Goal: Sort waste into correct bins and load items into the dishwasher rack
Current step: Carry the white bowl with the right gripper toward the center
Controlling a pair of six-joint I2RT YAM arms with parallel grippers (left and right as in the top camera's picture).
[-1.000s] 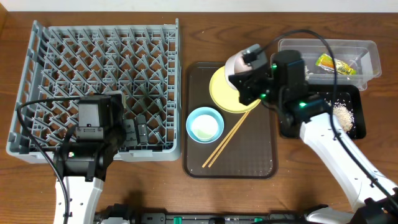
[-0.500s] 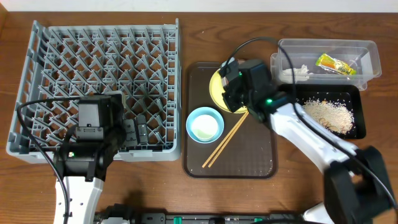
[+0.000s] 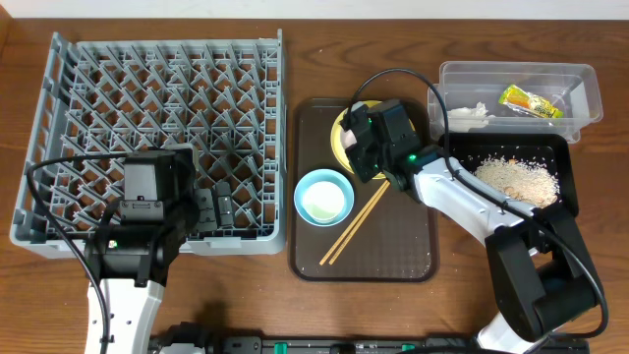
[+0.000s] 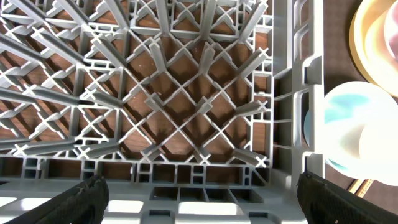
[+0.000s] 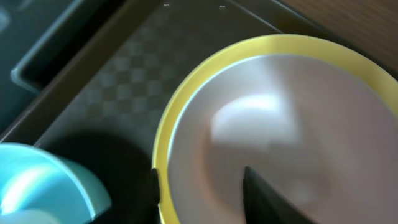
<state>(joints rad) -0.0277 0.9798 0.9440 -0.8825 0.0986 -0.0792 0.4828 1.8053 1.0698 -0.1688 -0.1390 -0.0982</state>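
Observation:
My right gripper (image 3: 360, 147) (image 5: 200, 186) hangs low over the round yellow plate (image 3: 340, 136) (image 5: 249, 46) on the brown tray. The white bowl (image 5: 298, 124) sits on that plate. My jaws stand apart astride its near rim, one finger outside and one inside. The light blue bowl (image 3: 324, 197) (image 5: 37, 186) (image 4: 348, 130) lies beside it, with two chopsticks (image 3: 359, 221) to its right. Rice grains (image 3: 516, 179) lie in the black tray (image 3: 565, 208). The wrapper (image 3: 531, 101) and tissue (image 3: 470, 113) lie in the clear tub (image 3: 587, 88). My left gripper (image 3: 218, 208) (image 4: 199, 208) is open and empty over the grey rack (image 3: 162, 98) (image 4: 186, 106).
The dark brown serving tray (image 3: 393, 256) lies between the rack and the two bins. Something pale sits inside the blue bowl. The right arm's cable loops over the tub's left end. The left arm's body covers part of the rack's front edge.
My right arm moved lower over the yellow plate, bringing the white bowl down onto it. The rice now lies uncovered in the black tray. The left arm has not moved.

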